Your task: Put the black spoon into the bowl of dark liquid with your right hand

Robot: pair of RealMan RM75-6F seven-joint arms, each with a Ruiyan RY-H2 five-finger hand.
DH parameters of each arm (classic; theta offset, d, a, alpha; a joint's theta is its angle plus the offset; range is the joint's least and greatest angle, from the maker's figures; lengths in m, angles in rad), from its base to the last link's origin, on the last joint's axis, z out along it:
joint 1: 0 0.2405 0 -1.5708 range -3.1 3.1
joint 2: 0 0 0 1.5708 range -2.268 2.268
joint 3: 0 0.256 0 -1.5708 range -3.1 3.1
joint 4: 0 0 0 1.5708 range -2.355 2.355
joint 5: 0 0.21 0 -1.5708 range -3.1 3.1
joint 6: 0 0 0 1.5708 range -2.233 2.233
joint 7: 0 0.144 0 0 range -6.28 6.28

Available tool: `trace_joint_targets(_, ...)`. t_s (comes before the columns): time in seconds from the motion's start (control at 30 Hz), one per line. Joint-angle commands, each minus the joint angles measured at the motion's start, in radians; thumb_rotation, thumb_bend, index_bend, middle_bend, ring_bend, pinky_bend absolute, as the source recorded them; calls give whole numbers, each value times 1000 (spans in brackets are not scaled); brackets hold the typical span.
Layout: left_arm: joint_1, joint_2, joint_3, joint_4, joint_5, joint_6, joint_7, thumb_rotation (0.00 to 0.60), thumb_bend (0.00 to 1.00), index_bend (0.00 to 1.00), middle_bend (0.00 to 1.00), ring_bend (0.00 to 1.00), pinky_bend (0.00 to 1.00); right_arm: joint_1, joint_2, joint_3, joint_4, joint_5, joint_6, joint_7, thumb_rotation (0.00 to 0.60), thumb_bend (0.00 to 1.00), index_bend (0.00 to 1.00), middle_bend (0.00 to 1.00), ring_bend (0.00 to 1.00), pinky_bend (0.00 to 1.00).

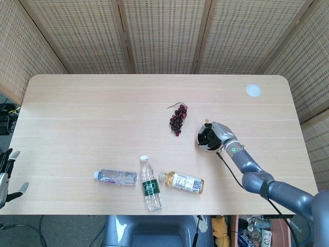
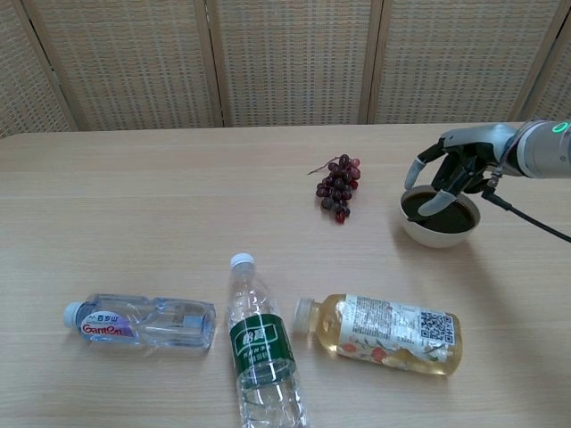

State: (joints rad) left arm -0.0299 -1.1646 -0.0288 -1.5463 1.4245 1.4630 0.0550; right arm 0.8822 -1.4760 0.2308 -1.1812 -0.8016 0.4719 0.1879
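The white bowl of dark liquid [image 2: 437, 234] stands on the right part of the table, and the head view shows it as bowl [image 1: 201, 140]. My right hand [image 2: 457, 166] hovers just over its rim with fingers spread and nothing held between them; the head view has that hand [image 1: 218, 133] over the bowl's right side. A thin dark shape at the liquid's left side looks like the black spoon [image 2: 417, 214], though it barely stands out from the liquid. My left hand [image 1: 6, 174] hangs off the table's left edge, fingers apart and empty.
A bunch of dark grapes [image 2: 337, 187] lies left of the bowl. Three bottles lie near the front edge: a small clear one [image 2: 138, 321], a green-labelled one [image 2: 261, 352] and a tea bottle [image 2: 384, 332]. A white disc [image 1: 253, 90] sits at the far right corner.
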Motion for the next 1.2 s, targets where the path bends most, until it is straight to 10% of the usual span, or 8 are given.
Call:
trace_joint_targets(0.03, -1, 1, -1, -1, 0, 1, 1, 600, 289, 18, 0, 0, 0, -22, 35, 24, -57, -7, 44, 14, 600, 0, 418, 940, 1000, 1000)
trace_joint_targets(0.33, -6, -3, -8, 1, 2, 4, 6, 600, 289, 18, 0, 0, 0, -153, 141, 69, -271, -86, 279, 65, 600, 15, 418, 664, 740, 937)
trace_joint_targets(0.5, -8, -8, -15, 7, 4, 14, 13, 600, 289, 18, 0, 0, 0, -238, 180, 64, -359, -172, 415, 90, 600, 226, 418, 534, 558, 781)
trace_joint_targets(1.2, 12, -42, -4, 54, 51, 76, -7, 600, 288, 0, 0, 0, 0, -529, 187, -113, -433, -492, 932, -189, 600, 341, 314, 192, 121, 324)
